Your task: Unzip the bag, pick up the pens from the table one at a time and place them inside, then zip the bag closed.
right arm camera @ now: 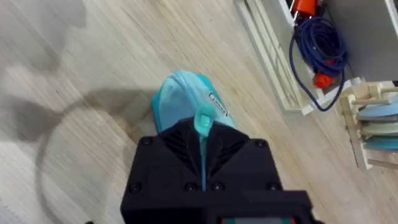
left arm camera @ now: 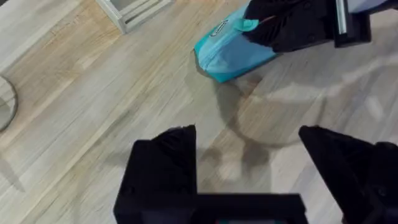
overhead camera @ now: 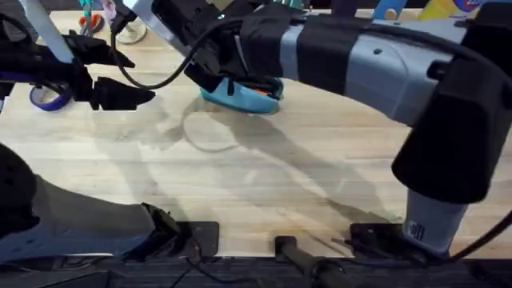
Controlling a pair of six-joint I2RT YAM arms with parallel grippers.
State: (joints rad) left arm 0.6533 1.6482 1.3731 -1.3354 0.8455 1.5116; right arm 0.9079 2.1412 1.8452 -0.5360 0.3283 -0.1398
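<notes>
The turquoise bag (overhead camera: pixel 254 99) lies on the wooden table (overhead camera: pixel 264 184), past its middle. My right gripper (right arm camera: pixel 203 132) reaches across from the right and is shut on the bag's small turquoise pull tab (right arm camera: pixel 203 120) at one end of the zipper. The left wrist view shows the bag (left arm camera: pixel 231 51) farther off with the right gripper (left arm camera: pixel 292 25) on top of it. My left gripper (left arm camera: pixel 249 158) hangs open above bare wood to the left of the bag (overhead camera: pixel 120 92), holding nothing. A thin orange streak (overhead camera: pixel 258 83) runs along the bag's top under the gripper; the pens are hidden.
A purple ring (overhead camera: pixel 48 98) lies at the far left beside the left arm. A white rack (right arm camera: pixel 273 68) with a coiled blue cable (right arm camera: pixel 317 43) stands behind the bag. A faint round mark (overhead camera: pixel 210 132) shows on the wood in front of the bag.
</notes>
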